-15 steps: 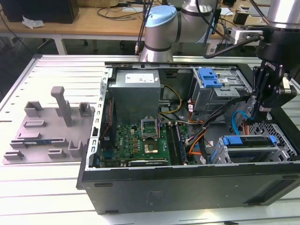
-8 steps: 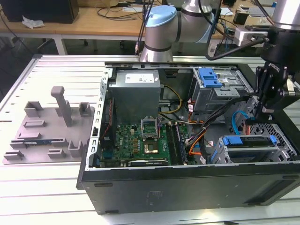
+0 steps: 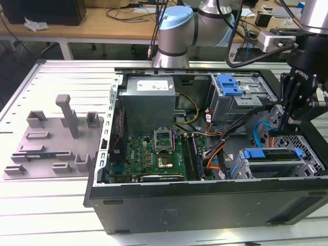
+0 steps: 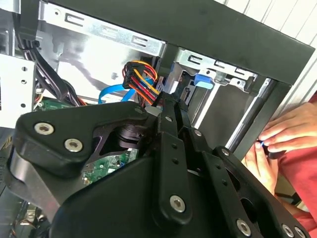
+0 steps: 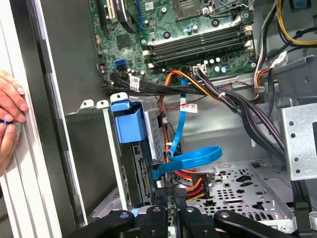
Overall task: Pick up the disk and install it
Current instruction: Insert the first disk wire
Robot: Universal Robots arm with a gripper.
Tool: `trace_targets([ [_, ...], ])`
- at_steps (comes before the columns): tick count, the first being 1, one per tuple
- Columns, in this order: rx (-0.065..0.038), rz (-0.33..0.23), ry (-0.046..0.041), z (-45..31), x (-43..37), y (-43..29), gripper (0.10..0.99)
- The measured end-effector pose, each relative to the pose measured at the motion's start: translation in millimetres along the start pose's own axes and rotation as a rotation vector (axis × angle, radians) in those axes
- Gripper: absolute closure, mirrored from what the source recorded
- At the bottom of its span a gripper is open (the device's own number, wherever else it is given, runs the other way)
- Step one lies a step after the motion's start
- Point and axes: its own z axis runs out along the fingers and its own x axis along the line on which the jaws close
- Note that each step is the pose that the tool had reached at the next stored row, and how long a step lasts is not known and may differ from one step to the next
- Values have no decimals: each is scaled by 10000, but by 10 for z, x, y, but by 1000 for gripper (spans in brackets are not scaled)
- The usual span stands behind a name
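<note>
Slatted tabletop point(image 3: 51, 215) carrying an open computer case point(image 3: 205, 200) is shown in the exterior view; the disk point(image 3: 270, 155) lies in its cage, near the pincer, clenched on something. In the second wrist view, a person's hand point(image 4: 292, 129) beside the case could be struck. In the first wrist view, the blue cable point(image 5: 193, 157) could be snagged.

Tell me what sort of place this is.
Likely a robotics lab or workshop: an open black desktop computer case lies on a slotted aluminium table, a grey robot arm with pale blue joint caps stands behind it, and cable-strewn wooden workbenches line the back.
</note>
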Motion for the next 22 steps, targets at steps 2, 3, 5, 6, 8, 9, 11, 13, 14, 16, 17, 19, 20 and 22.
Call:
trace_targets([
  [2,-4,-125,-31,-1,1,0,918],
  [3,-10,-182,-62,-1,1,0,918],
  [5,-50,-239,-114,0,7,0,918],
  [6,-76,-245,-114,2,18,-2,918],
  [8,-84,-252,-113,2,19,-3,918],
  [9,-84,-252,-114,2,19,-3,918],
  [11,-91,-253,-138,4,30,-5,918],
  [13,-138,-251,-282,4,55,-10,918],
  [14,-196,-247,-503,0,81,-16,918],
  [16,-264,-239,-787,-9,113,-24,918],
  [17,-308,-234,-983,-19,137,-30,918],
  [19,-352,-236,-1081,-23,197,-42,918],
  [20,-359,-237,-1081,-19,219,-45,918],
  [22,-369,-242,-1080,-8,268,-54,918],
])
